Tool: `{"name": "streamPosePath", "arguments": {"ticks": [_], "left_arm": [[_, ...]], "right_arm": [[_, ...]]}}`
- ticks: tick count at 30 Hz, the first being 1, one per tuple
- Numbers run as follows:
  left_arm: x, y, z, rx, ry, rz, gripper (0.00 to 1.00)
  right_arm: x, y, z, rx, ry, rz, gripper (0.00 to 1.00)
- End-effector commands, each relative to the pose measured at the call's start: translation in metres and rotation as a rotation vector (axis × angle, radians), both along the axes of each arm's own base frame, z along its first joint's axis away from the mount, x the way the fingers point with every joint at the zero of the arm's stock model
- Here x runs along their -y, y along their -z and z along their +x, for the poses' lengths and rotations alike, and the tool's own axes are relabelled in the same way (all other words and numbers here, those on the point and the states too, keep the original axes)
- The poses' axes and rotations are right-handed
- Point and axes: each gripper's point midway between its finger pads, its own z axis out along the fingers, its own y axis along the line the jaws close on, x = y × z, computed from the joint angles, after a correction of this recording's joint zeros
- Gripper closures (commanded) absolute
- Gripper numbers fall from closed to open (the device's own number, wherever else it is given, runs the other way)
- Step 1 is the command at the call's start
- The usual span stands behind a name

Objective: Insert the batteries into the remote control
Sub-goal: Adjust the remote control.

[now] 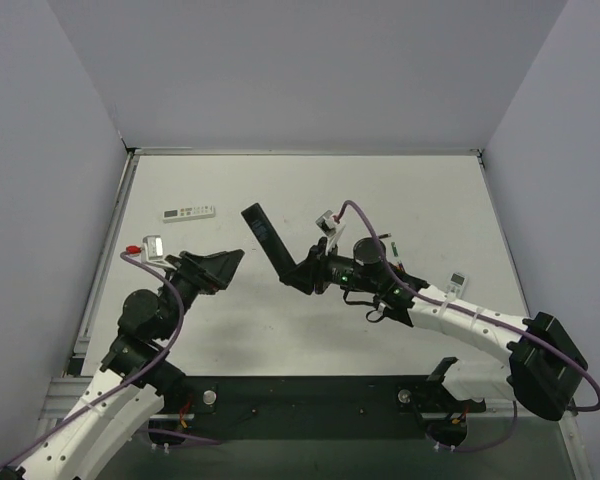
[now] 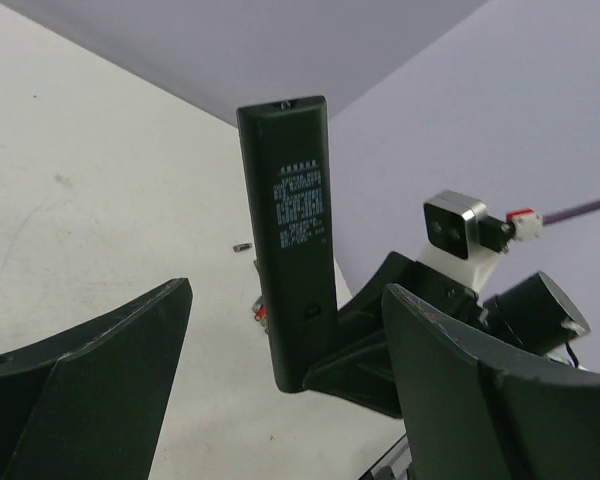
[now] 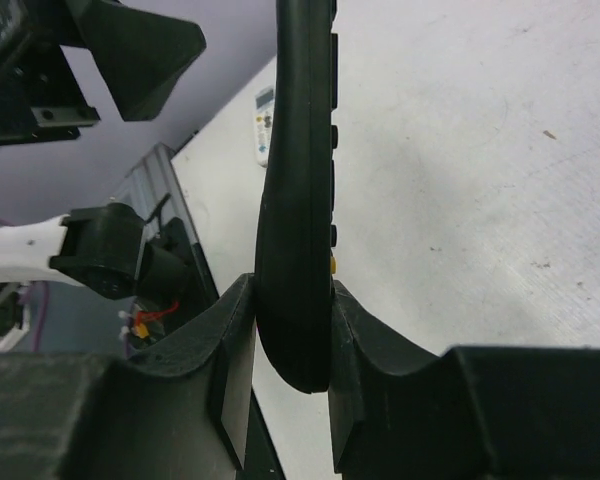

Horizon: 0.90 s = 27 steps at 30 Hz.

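While L gripper [image 1: 228,268] gapes, R gripper [image 1: 298,273] clamps remote control [image 1: 264,238].

The remote [image 2: 290,250] was smooth black plastic, matt with a faint sheen, white print on its back. The left fingers [image 2: 100,390] and right fingers [image 3: 385,350] were black plastic, matt and finely grained. The table [image 1: 430,200] was white, matt, lightly speckled and scuffed. The camera housing [image 2: 458,225] looked like brushed metal. The cable [image 2: 580,206] was smooth purple plastic.

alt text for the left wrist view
A black remote control stands nearly upright, label side facing the camera, its lower end gripped by the right hand. The left hand is open in the foreground, a finger either side, not touching it.
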Motion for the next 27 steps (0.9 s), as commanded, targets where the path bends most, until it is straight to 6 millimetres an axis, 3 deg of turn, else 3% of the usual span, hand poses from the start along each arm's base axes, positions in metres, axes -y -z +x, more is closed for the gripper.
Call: {"name": "streamPosePath", "arguments": {"ticks": [1, 8, 15, 27], "left_arm": [[0.011, -0.028, -0.02, 0.197, 0.115, -0.066, 0.12], [0.029, -0.053, -0.04, 0.357, 0.256, -0.143, 0.1], [0.03, -0.079, -0.045, 0.436, 0.277, -0.175, 0.11], [0.026, -0.078, -0.036, 0.375, 0.246, -0.248, 0.16]], "right_arm": [[-0.006, -0.068, -0.027, -0.019, -0.194, 0.276, 1.0], [-0.012, -0.103, -0.05, -0.083, -0.35, 0.411, 1.0], [-0.02, -0.106, -0.055, -0.139, -0.412, 0.461, 1.0], [-0.033, -0.114, -0.076, -0.135, -0.521, 0.455, 1.0]]}}
